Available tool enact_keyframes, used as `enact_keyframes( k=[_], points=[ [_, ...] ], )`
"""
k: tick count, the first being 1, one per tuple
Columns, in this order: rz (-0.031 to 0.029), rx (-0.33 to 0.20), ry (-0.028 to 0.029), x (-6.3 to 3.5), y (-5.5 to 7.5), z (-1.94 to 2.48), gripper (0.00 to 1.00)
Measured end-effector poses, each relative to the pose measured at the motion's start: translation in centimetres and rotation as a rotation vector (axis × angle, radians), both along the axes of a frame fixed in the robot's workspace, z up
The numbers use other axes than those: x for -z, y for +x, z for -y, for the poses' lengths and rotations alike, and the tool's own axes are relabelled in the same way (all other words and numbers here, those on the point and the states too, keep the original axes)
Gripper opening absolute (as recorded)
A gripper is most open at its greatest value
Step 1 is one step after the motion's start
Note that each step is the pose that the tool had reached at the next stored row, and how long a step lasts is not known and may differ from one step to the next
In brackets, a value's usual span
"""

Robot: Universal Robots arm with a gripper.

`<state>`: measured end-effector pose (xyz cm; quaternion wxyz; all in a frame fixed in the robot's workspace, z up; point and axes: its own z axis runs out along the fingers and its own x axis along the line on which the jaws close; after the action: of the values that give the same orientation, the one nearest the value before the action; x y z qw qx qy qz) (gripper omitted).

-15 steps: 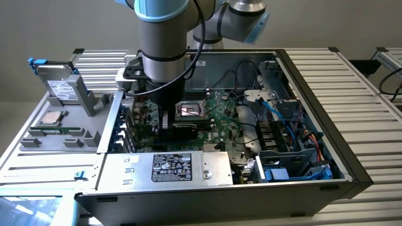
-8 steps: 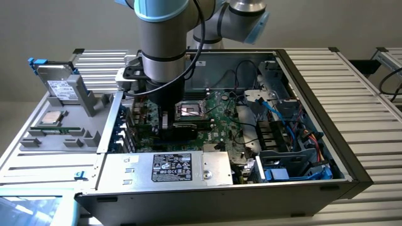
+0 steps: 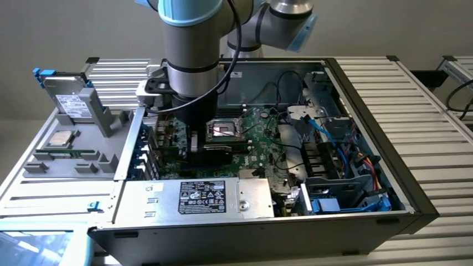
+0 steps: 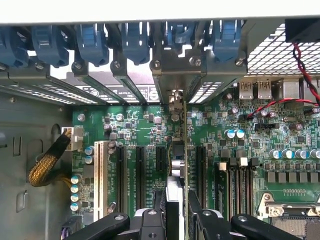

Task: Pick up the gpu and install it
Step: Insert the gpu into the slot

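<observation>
My gripper (image 4: 177, 216) is shut on the gpu (image 4: 185, 150), which I see edge-on as a thin green card running away from the fingers (image 4: 150, 220). Its silver bracket (image 4: 173, 97) stands at the rear slot openings of the case. The card hangs upright just over the large green motherboard (image 4: 140, 122), between two black expansion slots (image 4: 161, 160). Whether its edge sits in a slot is hidden. In the exterior view the gripper (image 3: 198, 145) is down inside the open computer case (image 3: 369, 221), over the motherboard (image 3: 258, 133), and the fingers hide only part of the card.
Blue slot clips (image 4: 135, 40) line the case's rear wall. A power supply (image 3: 199, 197) sits at the near side, with cables (image 3: 325, 133) and a drive cage at the exterior view's right. A grey tray (image 3: 44, 166) at the left carries a hard drive (image 3: 70, 100).
</observation>
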<state>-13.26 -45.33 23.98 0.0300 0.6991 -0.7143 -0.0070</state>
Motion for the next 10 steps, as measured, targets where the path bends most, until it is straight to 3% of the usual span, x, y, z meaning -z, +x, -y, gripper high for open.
enact_keyframes(
  k=[10],
  points=[
    [0.0002, 0.000, -0.0003, 0.09, -0.09, 0.00, 0.29]
  ],
)
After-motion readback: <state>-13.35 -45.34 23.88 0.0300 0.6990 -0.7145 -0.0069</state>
